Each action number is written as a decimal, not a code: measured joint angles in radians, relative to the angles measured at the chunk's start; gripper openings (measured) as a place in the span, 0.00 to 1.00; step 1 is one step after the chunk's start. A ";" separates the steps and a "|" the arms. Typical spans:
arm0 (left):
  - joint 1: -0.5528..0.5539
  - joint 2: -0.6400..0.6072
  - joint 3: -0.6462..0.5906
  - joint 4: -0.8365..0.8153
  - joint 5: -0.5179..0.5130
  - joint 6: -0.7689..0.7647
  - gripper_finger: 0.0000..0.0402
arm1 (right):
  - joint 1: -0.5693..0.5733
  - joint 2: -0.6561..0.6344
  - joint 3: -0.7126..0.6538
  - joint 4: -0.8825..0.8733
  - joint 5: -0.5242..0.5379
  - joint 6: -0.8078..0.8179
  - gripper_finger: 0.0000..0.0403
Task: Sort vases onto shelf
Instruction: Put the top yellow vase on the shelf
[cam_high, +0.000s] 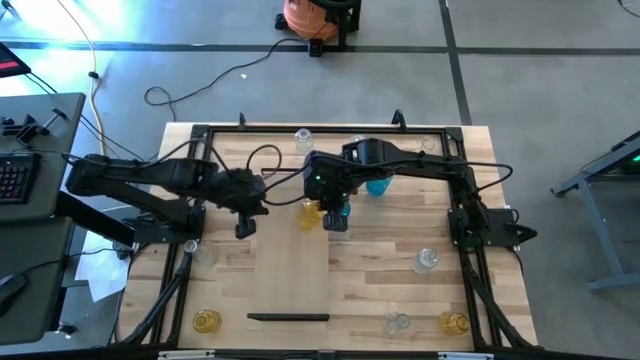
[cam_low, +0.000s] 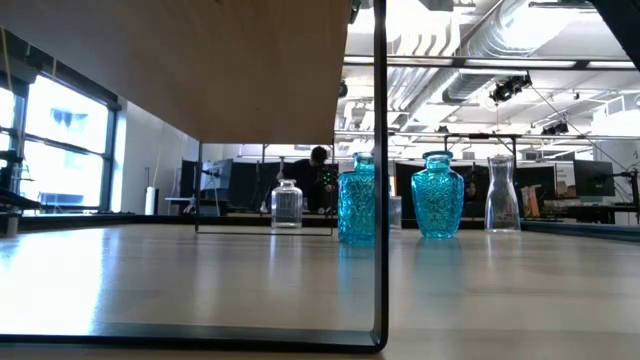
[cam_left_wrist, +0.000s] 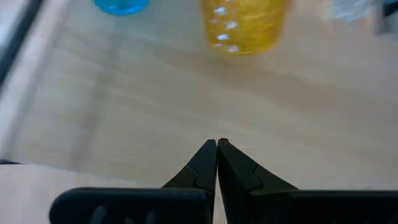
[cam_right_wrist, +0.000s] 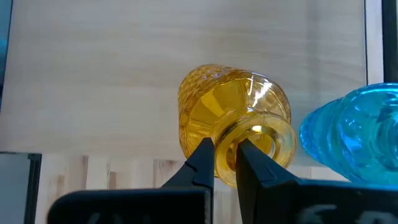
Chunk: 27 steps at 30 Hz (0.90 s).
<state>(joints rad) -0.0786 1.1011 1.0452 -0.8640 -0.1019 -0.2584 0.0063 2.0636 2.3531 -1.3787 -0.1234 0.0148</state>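
- The shelf, a pale wooden panel, is seen in the high view lying across the middle of the surface, with a dark strip at its near end.
- A yellow vase is held at its neck rim by the right gripper; the fingers are clamped on the rim, one inside the mouth and one outside. In the high view this vase sits at the far end of the shelf, under the right gripper.
- Whether the yellow vase is resting on the panel or just above it cannot be told.
- A blue vase is seen just beside the held yellow one; in the high view it is mostly hidden by the right gripper, on the panel.
- The left gripper hangs above the surface near the shelf's left edge, its fingers together and holding nothing.
- Still scattered off the shelf are a clear vase at the far edge, a clear vase on the right, a clear one and a yellow one at the near right, and a yellow one at the near left.
- The task is judged to be at an early stage: a yellow and a blue vase are at the shelf, and most are left to be moved.
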 joint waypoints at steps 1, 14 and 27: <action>-0.012 0.000 -0.012 0.022 -0.056 0.003 0.01 | 0.000 0.000 0.000 0.000 0.007 0.007 0.02; -0.185 0.014 -0.266 0.695 -0.273 -0.145 0.01 | 0.000 0.000 0.002 -0.084 0.069 -0.031 0.02; -0.220 0.197 -0.279 0.958 -0.298 -0.193 0.01 | 0.026 0.000 0.002 -0.082 0.044 -0.048 0.02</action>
<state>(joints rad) -0.2985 1.2983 0.7666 0.0939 -0.3995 -0.4519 0.0321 2.0632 2.3550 -1.4609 -0.0792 -0.0329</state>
